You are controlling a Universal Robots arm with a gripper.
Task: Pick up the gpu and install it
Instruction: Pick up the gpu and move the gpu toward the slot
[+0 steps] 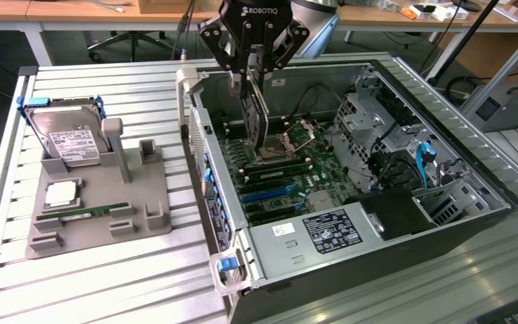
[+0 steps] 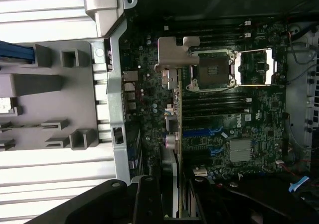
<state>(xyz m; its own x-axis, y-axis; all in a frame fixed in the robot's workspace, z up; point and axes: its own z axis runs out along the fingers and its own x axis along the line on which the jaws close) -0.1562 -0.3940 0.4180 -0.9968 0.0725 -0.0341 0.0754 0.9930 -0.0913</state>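
Note:
The gpu is a thin dark card that hangs on edge over the motherboard inside the open computer case. My gripper is shut on the card's upper edge, above the case opening. The card's lower end hangs close above the board near the CPU socket; I cannot tell if it touches. In the wrist view the gpu shows edge-on, its silver bracket at the far end. My gripper and a black finger sit at the near edge, over the motherboard.
A grey holder tray lies beside the case at the exterior view's left. It carries a hard drive, a CPU chip and a green memory stick. Inside the case are a drive cage, blue cables and a black shroud.

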